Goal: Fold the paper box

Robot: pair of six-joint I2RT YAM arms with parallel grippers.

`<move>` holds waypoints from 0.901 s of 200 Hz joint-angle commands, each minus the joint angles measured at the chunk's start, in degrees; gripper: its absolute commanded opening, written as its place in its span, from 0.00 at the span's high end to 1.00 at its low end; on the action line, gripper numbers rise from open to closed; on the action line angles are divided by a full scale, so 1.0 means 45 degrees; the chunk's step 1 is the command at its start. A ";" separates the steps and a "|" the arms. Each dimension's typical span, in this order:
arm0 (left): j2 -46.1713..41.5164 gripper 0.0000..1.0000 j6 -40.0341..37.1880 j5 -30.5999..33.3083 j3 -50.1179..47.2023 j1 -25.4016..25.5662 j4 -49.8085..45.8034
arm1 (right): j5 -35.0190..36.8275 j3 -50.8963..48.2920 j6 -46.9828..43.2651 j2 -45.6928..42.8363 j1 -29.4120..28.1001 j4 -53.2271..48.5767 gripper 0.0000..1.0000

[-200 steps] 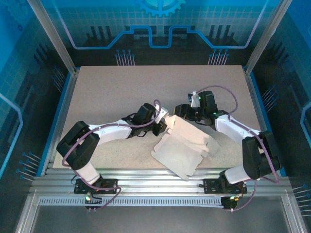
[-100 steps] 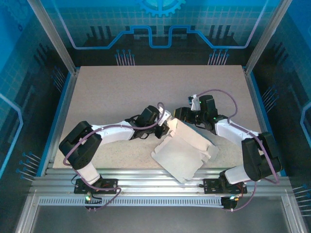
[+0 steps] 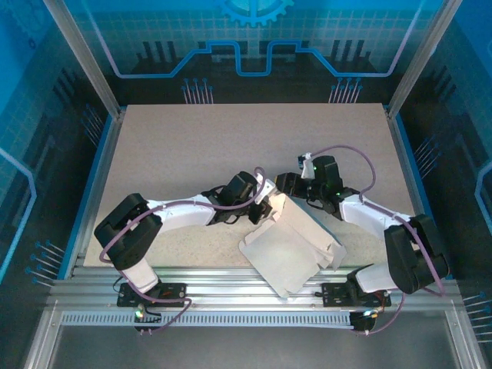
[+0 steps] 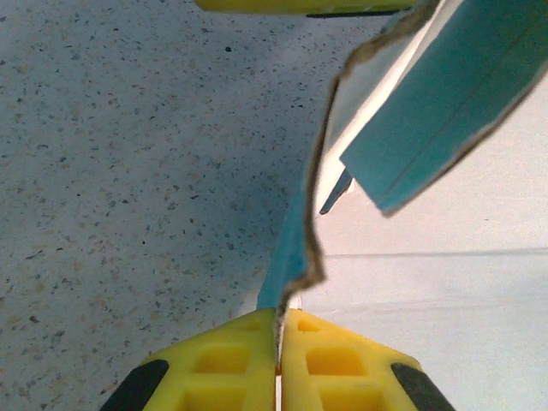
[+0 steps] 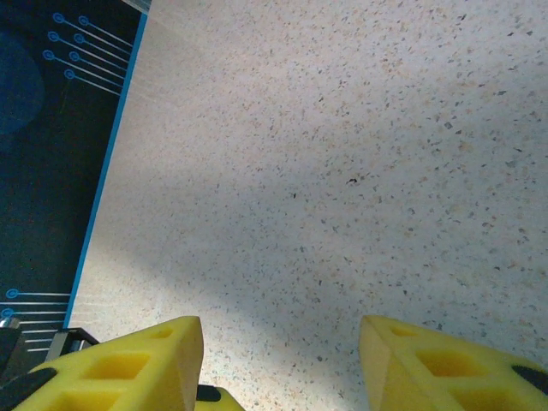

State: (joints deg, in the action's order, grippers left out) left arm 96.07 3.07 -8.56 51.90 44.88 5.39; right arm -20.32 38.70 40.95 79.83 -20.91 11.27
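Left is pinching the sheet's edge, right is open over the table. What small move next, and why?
Probably bring the right gripper onto the paper box near where the left gripper pinches it. The left is shut on a raised cardboard edge; the right stands open over bare table, holding nothing, so the sheet may slide as the flap folds.
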 commanded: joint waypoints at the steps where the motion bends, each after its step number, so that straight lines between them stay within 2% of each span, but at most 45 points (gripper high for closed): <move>1: -0.0216 0.91 0.0333 0.0085 0.0303 0.0275 0.0097 | 0.0848 -0.0351 -0.0079 -0.0303 -0.0298 0.0379 0.48; 71: -0.0428 0.94 0.0539 0.0494 0.0301 0.0559 -0.0023 | 0.1176 -0.0789 -0.0060 -0.0369 -0.0569 0.1370 0.48; 117: -0.0067 0.95 -0.0308 0.1219 0.0531 0.0497 0.0156 | 0.1049 -0.0143 -0.0213 -0.0414 -0.0545 0.1040 0.48; 180: 0.0415 0.93 -0.1612 0.0857 0.1013 -0.0346 0.0540 | -0.0403 0.1283 -0.0131 -0.0036 0.0645 0.0652 0.48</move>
State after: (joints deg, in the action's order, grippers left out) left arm 96.23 -0.60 -4.08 54.04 44.95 6.28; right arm -18.31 40.77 40.73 79.09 -20.58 14.61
